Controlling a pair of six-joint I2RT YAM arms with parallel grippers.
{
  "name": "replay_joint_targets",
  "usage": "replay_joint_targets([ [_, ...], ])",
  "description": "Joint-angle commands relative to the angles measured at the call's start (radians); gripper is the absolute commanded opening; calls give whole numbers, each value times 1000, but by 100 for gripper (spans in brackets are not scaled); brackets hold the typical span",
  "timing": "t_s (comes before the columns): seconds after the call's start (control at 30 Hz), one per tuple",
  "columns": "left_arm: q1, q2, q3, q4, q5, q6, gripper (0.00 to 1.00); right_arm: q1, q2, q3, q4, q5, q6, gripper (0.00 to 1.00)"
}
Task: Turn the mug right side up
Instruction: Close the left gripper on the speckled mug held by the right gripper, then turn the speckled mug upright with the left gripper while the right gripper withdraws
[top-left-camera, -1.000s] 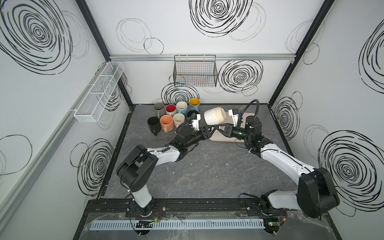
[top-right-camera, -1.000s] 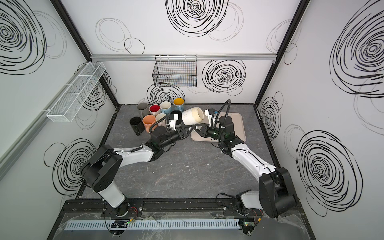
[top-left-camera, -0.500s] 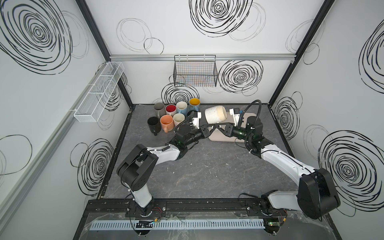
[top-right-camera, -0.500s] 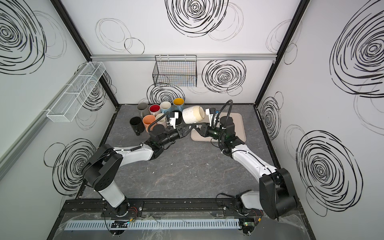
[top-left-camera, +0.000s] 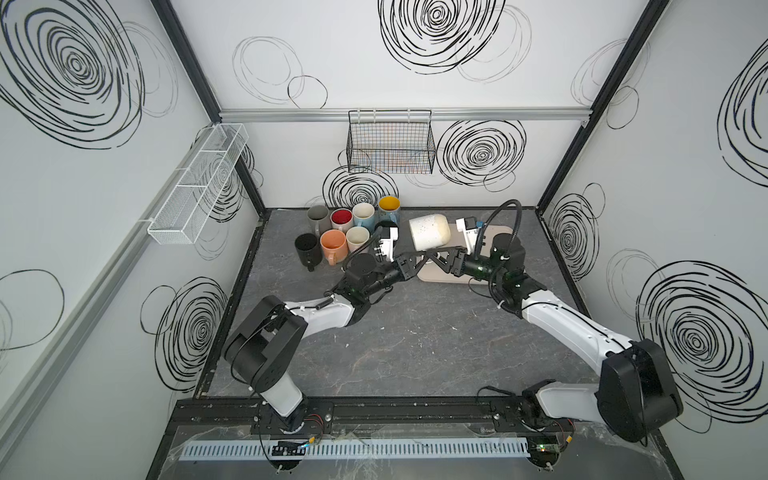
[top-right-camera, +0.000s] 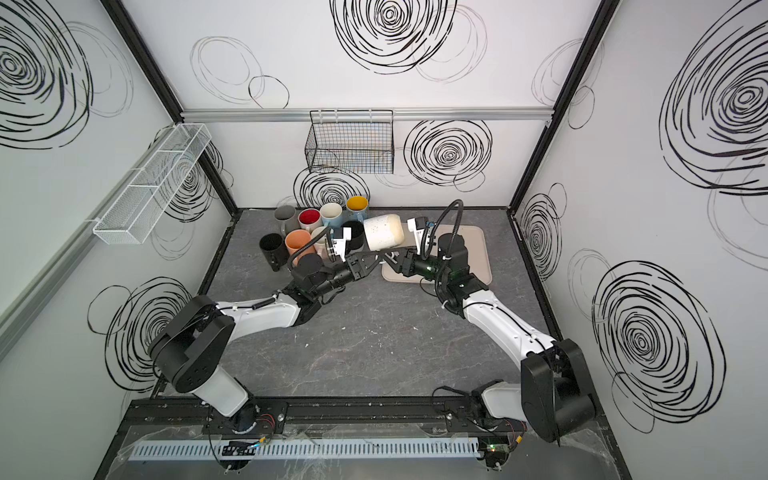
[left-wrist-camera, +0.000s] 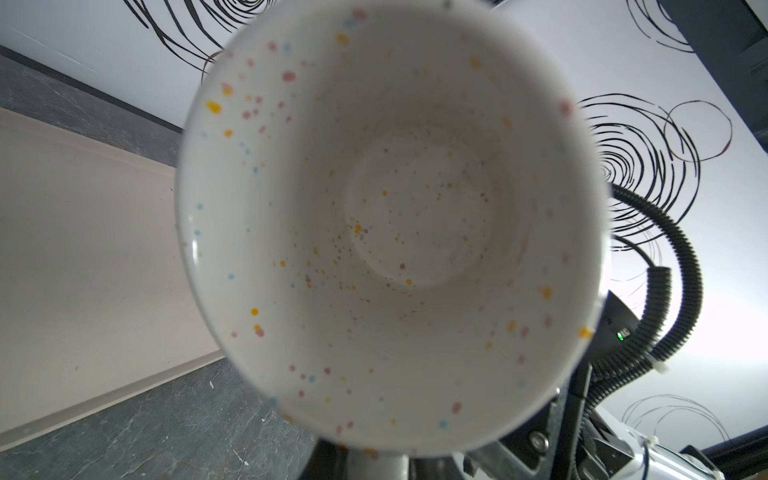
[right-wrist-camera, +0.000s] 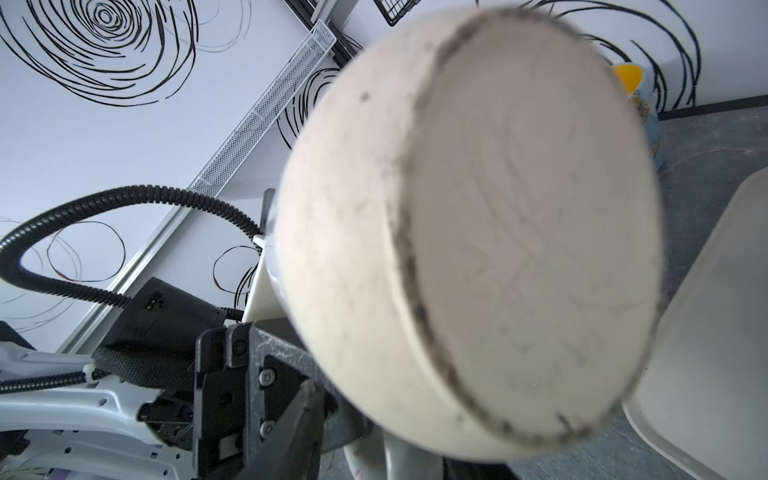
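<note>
The white speckled mug (top-left-camera: 429, 232) (top-right-camera: 383, 232) hangs in the air on its side between both arms, handle pointing down. Its mouth faces the left wrist camera, where the speckled inside of the mug (left-wrist-camera: 390, 216) fills the picture. Its bare base faces the right wrist camera, which sees the mug (right-wrist-camera: 498, 249) from behind. My left gripper (top-left-camera: 417, 258) (left-wrist-camera: 380, 467) is shut on the handle from the left, its fingers mostly hidden under the rim. My right gripper (top-left-camera: 440, 255) (right-wrist-camera: 382, 457) stands open around the handle, one finger (right-wrist-camera: 305, 419) clear of it.
Several upright mugs (top-left-camera: 353, 232) cluster at the back left, just beside the left arm. A beige mat (top-right-camera: 476, 241) lies under the right arm. A black wire basket (top-left-camera: 390, 143) hangs on the back wall and a white wire rack (top-left-camera: 199, 183) on the left wall.
My left gripper has shut on the mug's handle. My right gripper's jaws have just come apart off the handle. The mug has stayed almost in place.
</note>
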Motion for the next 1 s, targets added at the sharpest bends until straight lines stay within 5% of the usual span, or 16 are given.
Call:
replay_joint_targets([
  [0.0, 11, -60, 5, 123, -7, 28, 0, 5, -35, 21, 24, -1, -15, 47],
  [0.27, 37, -88, -33, 91, -43, 30, 0, 4, -60, 28, -33, 41, -61, 59],
  [0.67, 106, -178, -131, -10, -71, 49, 0, 0, -83, 18, -114, 176, -108, 60],
  [0.97, 227, -348, -292, -295, -82, 195, 0, -3, -106, 56, -310, 332, -224, 60],
])
